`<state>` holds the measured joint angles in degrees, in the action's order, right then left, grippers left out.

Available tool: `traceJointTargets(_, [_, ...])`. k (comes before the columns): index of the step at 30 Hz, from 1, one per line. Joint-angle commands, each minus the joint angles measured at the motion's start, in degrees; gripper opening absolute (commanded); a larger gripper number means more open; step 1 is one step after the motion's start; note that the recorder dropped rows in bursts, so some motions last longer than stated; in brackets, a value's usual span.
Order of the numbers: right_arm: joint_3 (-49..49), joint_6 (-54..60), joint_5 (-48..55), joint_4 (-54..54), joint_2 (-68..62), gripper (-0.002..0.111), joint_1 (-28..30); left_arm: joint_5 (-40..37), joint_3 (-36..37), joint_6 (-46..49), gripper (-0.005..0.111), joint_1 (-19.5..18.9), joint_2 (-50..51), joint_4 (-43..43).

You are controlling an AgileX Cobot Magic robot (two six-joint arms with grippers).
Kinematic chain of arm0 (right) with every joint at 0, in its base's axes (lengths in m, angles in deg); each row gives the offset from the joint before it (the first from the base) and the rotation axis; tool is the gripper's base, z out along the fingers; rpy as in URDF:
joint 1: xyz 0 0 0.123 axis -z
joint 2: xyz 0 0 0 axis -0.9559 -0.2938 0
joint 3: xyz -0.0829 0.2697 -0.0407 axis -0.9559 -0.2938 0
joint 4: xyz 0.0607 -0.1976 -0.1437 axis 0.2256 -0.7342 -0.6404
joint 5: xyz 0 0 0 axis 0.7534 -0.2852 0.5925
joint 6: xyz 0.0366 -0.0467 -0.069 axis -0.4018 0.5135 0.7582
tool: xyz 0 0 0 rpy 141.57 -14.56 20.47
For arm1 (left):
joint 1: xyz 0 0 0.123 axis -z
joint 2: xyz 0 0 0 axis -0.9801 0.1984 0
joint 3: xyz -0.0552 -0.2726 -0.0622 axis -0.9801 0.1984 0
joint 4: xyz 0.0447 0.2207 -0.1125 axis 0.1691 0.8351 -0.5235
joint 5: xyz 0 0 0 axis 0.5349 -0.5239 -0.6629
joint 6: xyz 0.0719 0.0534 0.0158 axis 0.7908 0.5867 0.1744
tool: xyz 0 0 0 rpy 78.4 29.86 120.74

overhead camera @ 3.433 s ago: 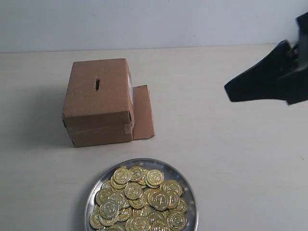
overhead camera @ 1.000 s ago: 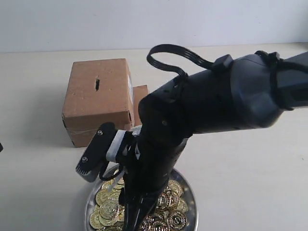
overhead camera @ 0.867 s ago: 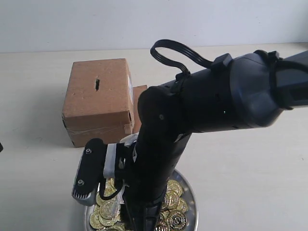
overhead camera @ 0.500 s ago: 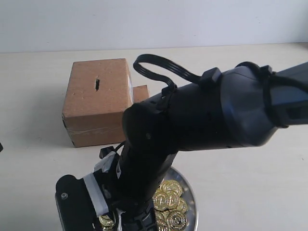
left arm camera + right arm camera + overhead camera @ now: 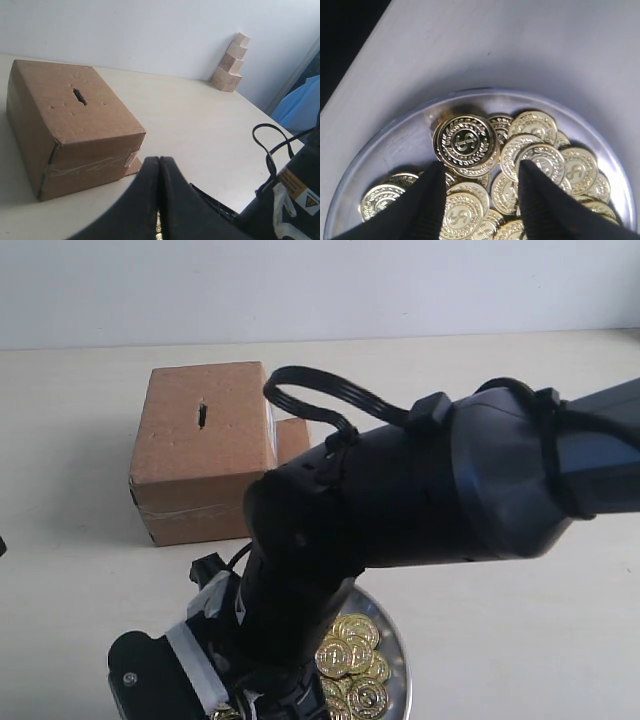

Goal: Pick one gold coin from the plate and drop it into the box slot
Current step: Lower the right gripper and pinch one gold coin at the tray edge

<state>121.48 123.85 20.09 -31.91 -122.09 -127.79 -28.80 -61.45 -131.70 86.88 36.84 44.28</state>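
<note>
Our right pincer (image 5: 481, 170) hangs spread over gold coins (image 5: 465, 140) heaped in the plate (image 5: 400, 145). Our left pincer (image 5: 159, 162), closed, faces the box (image 5: 75, 125).

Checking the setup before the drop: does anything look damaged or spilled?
The box has a side flap splayed loose onto the table, and small pock marks dot its top around the slot. The coins in view all lie inside the plate.

Matt brown cardboard box (image 5: 200, 455), shiny silver metal plate (image 5: 407, 147), glossy embossed gold coins (image 5: 465, 140)
</note>
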Motion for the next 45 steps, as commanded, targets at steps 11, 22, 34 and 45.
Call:
traceJointTargets(11, [0.32,0.35,-1.03,-1.19,-3.14,0.050,-2.10,-0.20,-0.06,0.24,0.000,0.46,0.16,-0.13])
traceJointTargets(22, [0.32,0.23,-2.84,-1.19,-4.00,0.050,-2.10,-0.20,-0.06,0.24,0.000,0.46,0.16,-0.13])
traceJointTargets(34, [0.32,0.23,-3.36,-1.08,-4.00,0.049,-2.10,-0.20,-0.06,0.24,0.000,0.46,0.16,-0.13])
traceJointTargets(45, [0.32,0.23,-3.36,-0.46,-4.00,0.049,-2.10,-0.20,-0.06,0.24,0.000,0.46,0.16,-0.13])
